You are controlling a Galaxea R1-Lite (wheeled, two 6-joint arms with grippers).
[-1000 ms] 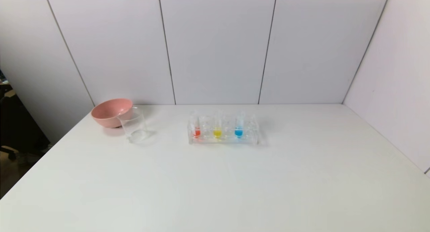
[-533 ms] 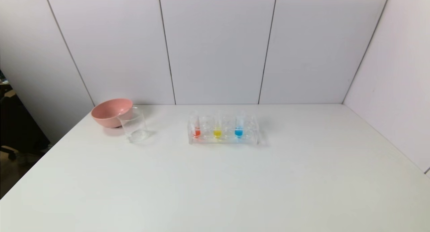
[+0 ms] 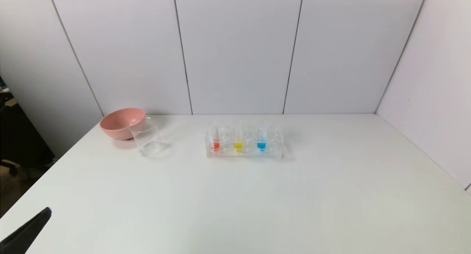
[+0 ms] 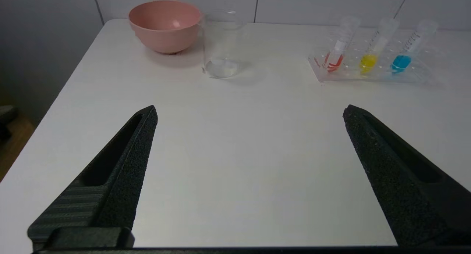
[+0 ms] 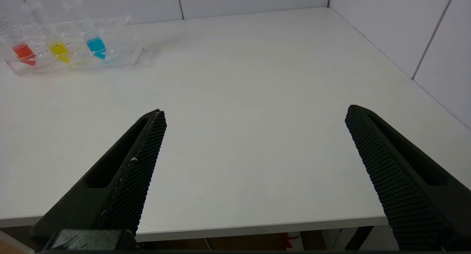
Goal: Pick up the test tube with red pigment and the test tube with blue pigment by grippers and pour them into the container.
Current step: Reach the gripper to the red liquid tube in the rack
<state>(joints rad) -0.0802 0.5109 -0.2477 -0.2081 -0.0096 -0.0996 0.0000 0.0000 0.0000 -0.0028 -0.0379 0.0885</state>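
Note:
The red test tube (image 3: 215, 140) and the blue test tube (image 3: 261, 140) stand upright in a clear rack (image 3: 244, 153) at mid-table; both also show in the left wrist view, red (image 4: 336, 52) and blue (image 4: 406, 50), and in the right wrist view, red (image 5: 18, 44) and blue (image 5: 90, 35). The clear beaker (image 3: 147, 140) stands empty left of the rack, by the pink bowl; it also shows in the left wrist view (image 4: 222, 44). My left gripper (image 4: 250, 114) is open and empty over the table's near left part; one fingertip (image 3: 27, 232) shows in the head view. My right gripper (image 5: 255, 114) is open and empty at the table's near edge.
A yellow-liquid tube (image 3: 238, 140) stands between the red and blue ones. A pink bowl (image 3: 122, 122) sits touching the beaker at the back left. White wall panels close the back and right. The white table (image 3: 257, 202) ends near my grippers.
A black fingertip of my left gripper has come into the head view at the bottom left corner. The tubes, beaker and bowl have not moved.

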